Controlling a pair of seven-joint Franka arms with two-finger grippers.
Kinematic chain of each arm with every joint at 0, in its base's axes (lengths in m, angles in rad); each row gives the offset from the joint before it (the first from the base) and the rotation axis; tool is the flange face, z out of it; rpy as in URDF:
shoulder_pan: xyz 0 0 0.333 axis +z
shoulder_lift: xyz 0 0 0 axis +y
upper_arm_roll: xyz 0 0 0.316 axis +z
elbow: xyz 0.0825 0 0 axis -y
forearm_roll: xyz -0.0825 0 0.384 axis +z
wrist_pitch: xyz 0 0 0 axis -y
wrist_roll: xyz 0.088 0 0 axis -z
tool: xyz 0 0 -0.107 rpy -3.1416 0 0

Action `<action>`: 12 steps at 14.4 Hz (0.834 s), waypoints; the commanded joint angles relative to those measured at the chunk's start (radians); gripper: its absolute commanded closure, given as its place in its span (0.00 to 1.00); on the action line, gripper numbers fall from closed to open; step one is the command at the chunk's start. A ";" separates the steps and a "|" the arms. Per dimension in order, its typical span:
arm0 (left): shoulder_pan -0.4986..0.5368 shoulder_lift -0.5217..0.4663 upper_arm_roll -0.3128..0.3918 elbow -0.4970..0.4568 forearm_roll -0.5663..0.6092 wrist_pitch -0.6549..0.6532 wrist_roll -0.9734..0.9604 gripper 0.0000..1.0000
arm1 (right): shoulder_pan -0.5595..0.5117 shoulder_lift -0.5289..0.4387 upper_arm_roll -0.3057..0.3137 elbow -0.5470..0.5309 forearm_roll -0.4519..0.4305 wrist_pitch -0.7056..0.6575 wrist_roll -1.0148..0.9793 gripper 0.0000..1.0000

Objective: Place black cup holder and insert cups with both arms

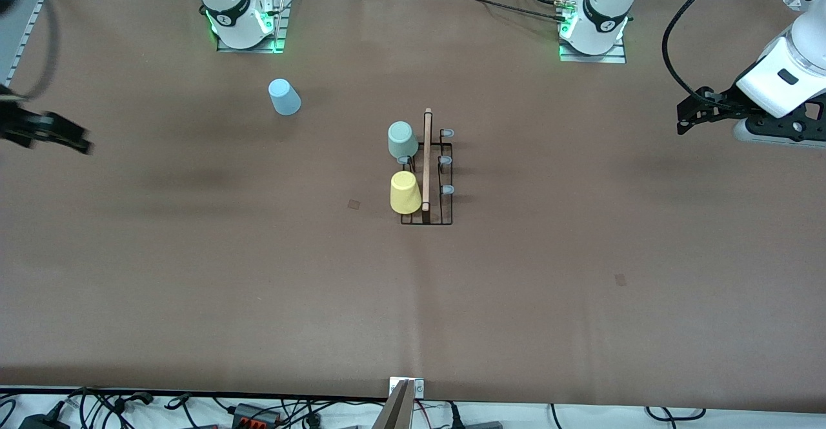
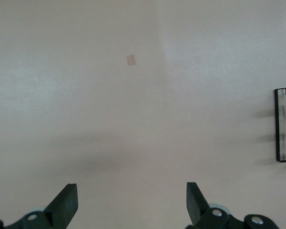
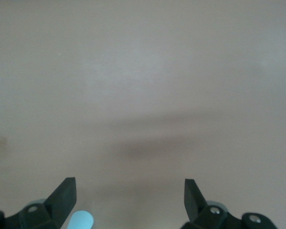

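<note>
The black cup holder (image 1: 445,213) stands mid-table with its wooden rod handle (image 1: 426,158) on top. A mint green cup (image 1: 402,139) and a yellow cup (image 1: 405,192) sit upside down on pegs on its side toward the right arm's end; the yellow one is nearer the front camera. A light blue cup (image 1: 284,97) stands upside down on the table near the right arm's base, and its edge (image 3: 80,220) shows in the right wrist view. My left gripper (image 1: 685,118) (image 2: 132,202) hangs open and empty at the left arm's end. My right gripper (image 1: 74,140) (image 3: 130,198) is open and empty at the right arm's end.
Three grey-tipped pegs (image 1: 446,160) on the holder's side toward the left arm stand free. The holder's long wire side (image 2: 285,125) shows in the left wrist view. Small tape marks (image 1: 354,204) (image 1: 620,279) lie on the brown table cover. Cables run along the front edge.
</note>
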 commanded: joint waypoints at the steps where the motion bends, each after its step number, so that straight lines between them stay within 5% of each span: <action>1: -0.001 0.002 0.001 0.018 -0.023 -0.019 -0.009 0.00 | 0.004 -0.057 -0.041 -0.016 0.023 -0.065 -0.012 0.00; 4: -0.001 0.002 0.001 0.018 -0.023 -0.019 -0.009 0.00 | 0.013 -0.035 -0.029 -0.017 0.030 -0.145 -0.027 0.00; 12: 0.000 0.002 0.003 0.017 -0.023 -0.027 -0.009 0.00 | 0.038 -0.009 -0.029 -0.016 0.022 -0.101 -0.081 0.00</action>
